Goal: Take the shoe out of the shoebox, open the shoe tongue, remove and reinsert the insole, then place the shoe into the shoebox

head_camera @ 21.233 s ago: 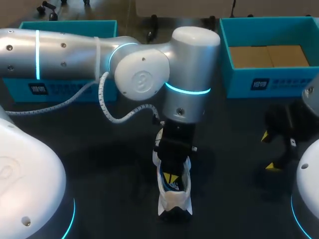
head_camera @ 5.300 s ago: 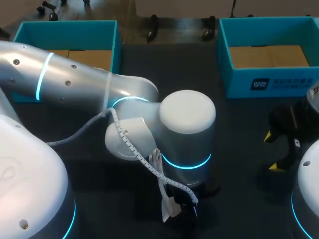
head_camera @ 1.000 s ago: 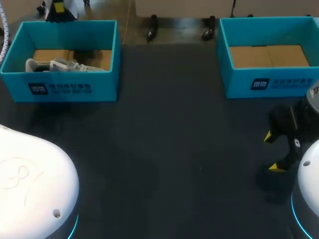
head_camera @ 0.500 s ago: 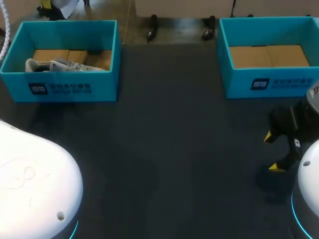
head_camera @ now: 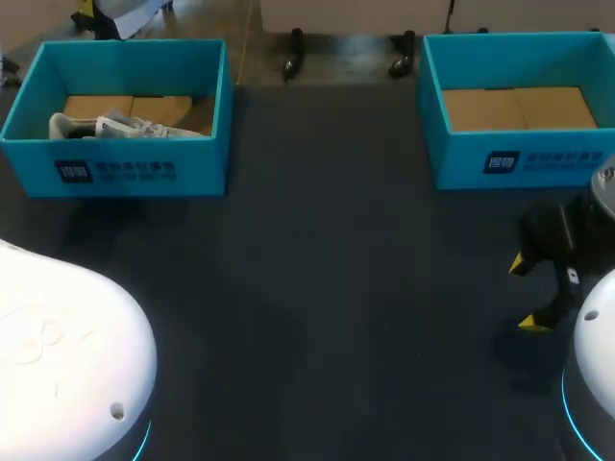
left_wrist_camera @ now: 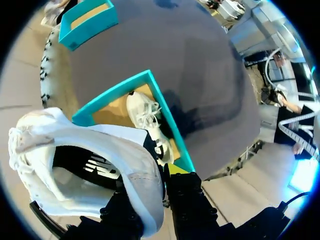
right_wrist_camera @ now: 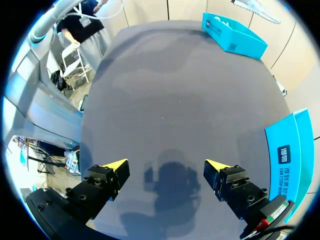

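Two white sneakers show. The held sneaker [left_wrist_camera: 100, 145] hangs in the left pincer [left_wrist_camera: 157, 182], whose fingers are clamped on its heel wall, above the teal shoebox [head_camera: 135, 171] at the bench's [head_camera: 336, 269] far left corner. The boxed sneaker [head_camera: 125, 127] lies inside that shoebox on its cardboard floor. The right pincer [head_camera: 524, 293] gapes wide with nothing in it, over the bench's right edge.

Robotics lab, dark table [head_camera: 317, 288], left teal shoebox [head_camera: 192, 168], right teal shoebox [head_camera: 461, 163], robot arm [head_camera: 58, 355]
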Robot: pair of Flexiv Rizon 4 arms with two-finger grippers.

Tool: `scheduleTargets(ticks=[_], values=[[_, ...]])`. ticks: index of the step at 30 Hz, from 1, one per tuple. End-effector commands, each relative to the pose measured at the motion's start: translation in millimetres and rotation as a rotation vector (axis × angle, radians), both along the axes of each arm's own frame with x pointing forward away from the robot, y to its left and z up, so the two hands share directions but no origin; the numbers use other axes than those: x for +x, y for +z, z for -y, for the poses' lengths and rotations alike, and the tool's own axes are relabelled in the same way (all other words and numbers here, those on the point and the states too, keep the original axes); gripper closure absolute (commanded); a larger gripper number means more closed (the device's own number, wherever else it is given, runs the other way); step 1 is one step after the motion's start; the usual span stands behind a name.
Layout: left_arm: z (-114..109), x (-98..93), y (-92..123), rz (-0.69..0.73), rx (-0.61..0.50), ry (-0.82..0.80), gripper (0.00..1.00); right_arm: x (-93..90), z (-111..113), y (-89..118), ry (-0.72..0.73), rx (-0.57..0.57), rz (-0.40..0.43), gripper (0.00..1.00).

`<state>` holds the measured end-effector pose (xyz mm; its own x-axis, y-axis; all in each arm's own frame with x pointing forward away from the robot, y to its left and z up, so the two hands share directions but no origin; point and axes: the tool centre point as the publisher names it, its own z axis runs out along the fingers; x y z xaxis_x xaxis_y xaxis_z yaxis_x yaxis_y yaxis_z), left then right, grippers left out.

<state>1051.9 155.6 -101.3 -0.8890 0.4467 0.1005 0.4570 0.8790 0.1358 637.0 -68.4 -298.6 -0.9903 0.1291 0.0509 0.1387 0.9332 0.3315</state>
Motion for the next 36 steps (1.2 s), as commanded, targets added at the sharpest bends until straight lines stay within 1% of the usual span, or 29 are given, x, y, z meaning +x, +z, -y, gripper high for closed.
scheduleTargets(ticks=[1,2,3,4,5,6,7,8,10,12,25,27,28,30,31,32,36], values=[[-8,13.4,-8,-0.015,0.005,-0.24,1.0,-0.9,0,-1,0.0,-0.002,0.001,0.0],[-13,17.4,-8,0.019,0.039,-0.261,1.0,-0.9,0,-1,0.0,-0.002,0.001,0.0],[-19,21.9,-9,0.017,0.065,-0.301,1.0,-0.9,0,-1,0.0,-0.002,0.001,0.0],[-24,24.1,-8,0.015,0.064,-0.393,1.0,-0.9,0,-1,0.0,-0.002,0.001,0.0],[-30,27.0,-8,0.036,0.09,-0.405,1.0,-0.9,0,-1,0.0,-0.002,0.001,0.0],[-36,30.1,-9,0.03,0.108,-0.47,1.0,-0.9,0,-1,0.0,-0.002,0.001,0.0],[-42,30.9,-9,0.033,0.085,-0.52,1.0,-0.9,0,-1,0.0,-0.002,0.001,0.0],[-48,34.4,-9,0.033,0.098,-0.52,1.0,-0.9,0,-1,0.0,-0.002,0.001,0.0],[-58,34.9,-9,0.055,0.122,-0.649,1.0,-0.9,0,-1,0.0,-0.002,0.001,0.0],[-70,41.2,-8,0.075,0.143,-0.711,1.0,-0.9,0,-1,0.0,-0.002,0.001,0.0],[-70,41.2,-8,0.075,0.143,-0.711,1.0,-0.9,0,-1,0.0,-0.002,0.001,0.0],[-73,49.1,-12,0.081,0.121,-0.756,1.0,-0.9,0,-1,0.0,-0.002,0.001,0.0],[-77,56.7,-14,0.076,0.133,-0.747,1.0,-0.9,0,-1,0.0,-0.002,0.001,0.0],[-82,62.6,-16,0.087,0.133,-0.785,1.0,-0.9,0,-1,0.0,-0.002,0.001,0.0],[-87,70.0,-17,0.078,0.151,-0.773,1.0,-0.9,0,-1,0.0,-0.002,0.001,0.0],[-90,73.4,-17,0.084,0.157,-0.799,1.0,-0.9,0,-1,0.0,-0.002,0.001,0.0],[-102,88.4,-19,0.067,0.127,-0.806,1.0,-0.9,0,-1,0.0,-0.002,0.001,0.0]])
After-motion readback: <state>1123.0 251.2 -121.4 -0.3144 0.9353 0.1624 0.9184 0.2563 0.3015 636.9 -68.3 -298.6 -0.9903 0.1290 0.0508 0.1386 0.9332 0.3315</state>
